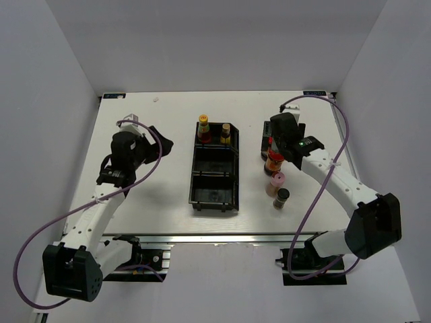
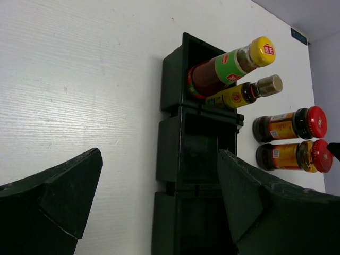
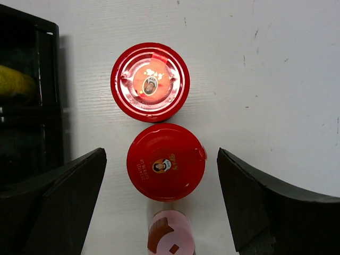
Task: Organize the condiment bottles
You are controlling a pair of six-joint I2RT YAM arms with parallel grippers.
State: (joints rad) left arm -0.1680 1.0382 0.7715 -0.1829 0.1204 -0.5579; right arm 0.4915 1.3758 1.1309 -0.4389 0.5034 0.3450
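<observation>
Scanning worktop (image 1: 135, 202) | black bin (image 1: 215, 173) at centre, two slim brown bottles (image 1: 204, 130) in its far compartment | left hand (image 2: 159, 175) wide open, empty, left of bin | right hand (image 3: 161, 154) wide open, empty, over two red-lidded jars (image 3: 150, 82) | pink-capped bottle (image 1: 277, 182), black-capped bottle (image 1: 281, 197) in line nearer, right of bin

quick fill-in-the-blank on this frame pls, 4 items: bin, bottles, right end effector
1. The black bin has ____ compartments.
2. The yellow-capped bottle stands in the compartment ____ from the arm bases.
3. The right end effector hovers open over two jars with ____ lids.
4. The bottle nearest the arm bases, right of the bin, has a ____ cap.
Missing words: three; farthest; red; black.
</observation>
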